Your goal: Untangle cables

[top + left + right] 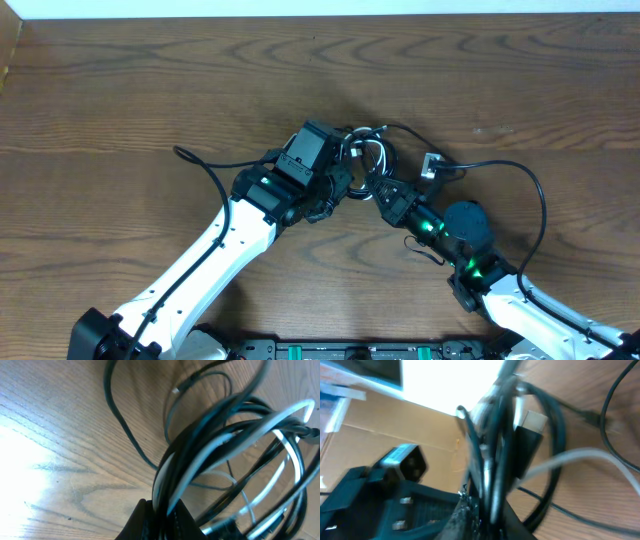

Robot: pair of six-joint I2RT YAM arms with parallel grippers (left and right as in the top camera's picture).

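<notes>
The cables (368,158) are a tight knot of thin black cords and one white cord, looped over each other near the middle of the table (150,90). In the left wrist view the white cord curves through the black loops as a pale arc. A silver plug (430,166) sticks out just right of the knot, and from there one black cord arcs away to the right and down.

The left gripper (161,514) meets the knot from its left. Its fingers are pressed together on a bunch of black and white strands. The right gripper (482,516) comes in from below and right of the knot. Its fingers are closed too, pinching several cords that rise between them, though that view is blurred.
</notes>
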